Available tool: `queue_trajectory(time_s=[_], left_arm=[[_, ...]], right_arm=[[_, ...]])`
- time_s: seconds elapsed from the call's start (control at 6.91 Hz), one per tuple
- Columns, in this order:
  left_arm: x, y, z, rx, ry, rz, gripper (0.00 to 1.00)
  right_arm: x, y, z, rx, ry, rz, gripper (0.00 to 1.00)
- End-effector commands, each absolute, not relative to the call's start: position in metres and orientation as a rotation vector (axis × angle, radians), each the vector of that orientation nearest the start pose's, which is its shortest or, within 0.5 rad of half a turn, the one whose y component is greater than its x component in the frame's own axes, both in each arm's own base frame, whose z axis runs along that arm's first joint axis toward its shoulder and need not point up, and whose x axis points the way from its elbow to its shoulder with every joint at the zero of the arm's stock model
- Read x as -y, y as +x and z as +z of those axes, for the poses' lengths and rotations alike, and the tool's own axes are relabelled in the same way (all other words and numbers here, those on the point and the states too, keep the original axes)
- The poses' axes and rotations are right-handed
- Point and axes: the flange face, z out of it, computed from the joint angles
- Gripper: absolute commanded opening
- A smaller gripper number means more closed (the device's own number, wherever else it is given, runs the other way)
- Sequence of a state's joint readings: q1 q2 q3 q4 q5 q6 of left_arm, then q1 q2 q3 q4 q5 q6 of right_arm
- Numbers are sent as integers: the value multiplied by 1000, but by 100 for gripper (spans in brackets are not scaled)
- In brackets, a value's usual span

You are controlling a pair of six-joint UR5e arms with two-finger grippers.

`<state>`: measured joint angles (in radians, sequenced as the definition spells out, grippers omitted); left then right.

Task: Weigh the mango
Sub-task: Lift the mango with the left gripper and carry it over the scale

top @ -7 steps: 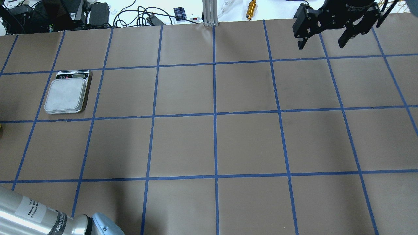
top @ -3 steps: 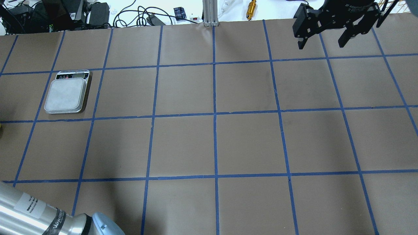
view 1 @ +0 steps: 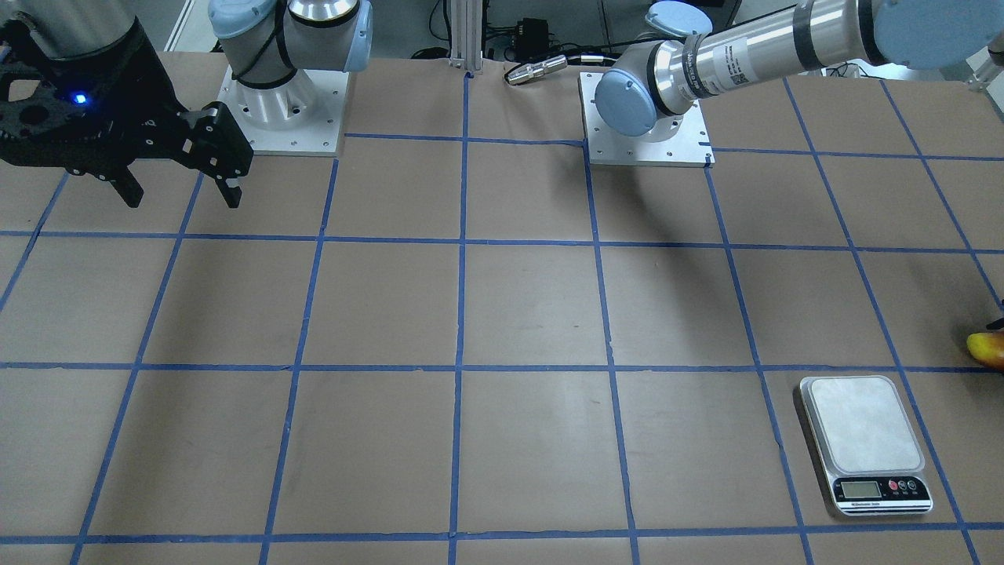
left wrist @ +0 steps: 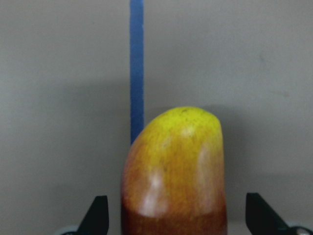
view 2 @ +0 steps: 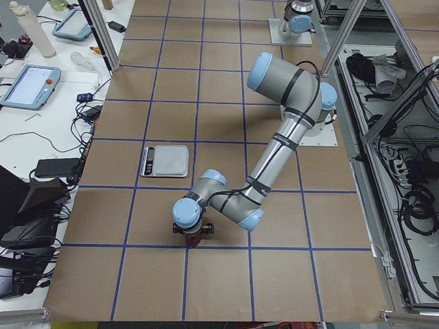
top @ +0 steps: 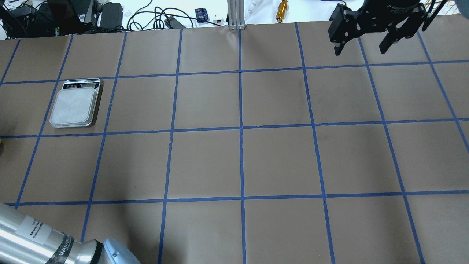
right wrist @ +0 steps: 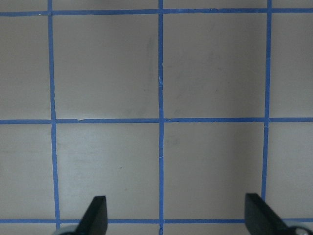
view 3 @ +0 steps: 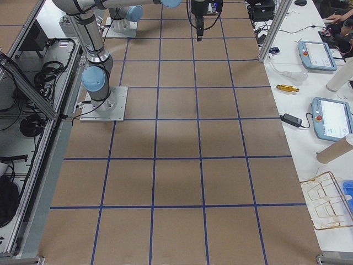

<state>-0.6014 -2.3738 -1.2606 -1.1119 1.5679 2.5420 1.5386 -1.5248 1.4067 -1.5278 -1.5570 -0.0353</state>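
Observation:
The mango (left wrist: pixel 176 171), yellow at its tip and red-orange nearer the camera, lies on the brown paper between the fingers of my left gripper (left wrist: pixel 178 215). The jaws are open, with a gap on each side of the fruit. In the front-facing view only the mango's end (view 1: pixel 990 349) shows, at the right edge. In the left view the left gripper (view 2: pixel 192 236) points down over it. The scale (top: pixel 74 107), a silver platform with a small display, stands bare a little way from the mango; it also shows in the front-facing view (view 1: pixel 863 424). My right gripper (top: pixel 362 46) is open and empty, high over the far right.
The table is covered in brown paper with a blue tape grid (top: pixel 240 128). Cables and boxes (top: pixel 110 14) and a brass part (top: pixel 282 10) lie beyond the far edge. The two arm bases (view 1: pixel 647 118) stand on the robot's side.
In the overhead view my left arm's forearm has slid slightly toward the upper left. The right gripper has stayed almost still. The scale has not moved.

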Motion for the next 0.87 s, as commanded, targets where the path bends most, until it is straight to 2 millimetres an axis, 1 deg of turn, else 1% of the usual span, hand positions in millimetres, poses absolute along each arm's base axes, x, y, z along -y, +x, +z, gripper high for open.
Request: queue_trajectory(time_s=[0.0, 0.14, 0.29, 0.43, 0.58, 0.72], left_arm=[[533, 541, 169, 2202, -2202, 8, 84], [533, 540, 174, 2201, -2214, 16, 48], [531, 538, 175, 2200, -2214, 13, 22], [529, 534, 184, 2205, -2218, 12, 5], [531, 530, 208, 2217, -2241, 2, 0], [542, 513, 242, 2211, -2290, -11, 0]], right_arm=[[519, 118, 542, -3127, -6, -121, 100], [519, 118, 542, -3128, -6, -121, 100], [520, 118, 541, -3128, -6, -118, 100], [519, 118, 542, -3127, -6, -121, 100], [519, 118, 542, -3127, -6, -121, 100], [520, 118, 541, -3127, -6, -118, 100]])
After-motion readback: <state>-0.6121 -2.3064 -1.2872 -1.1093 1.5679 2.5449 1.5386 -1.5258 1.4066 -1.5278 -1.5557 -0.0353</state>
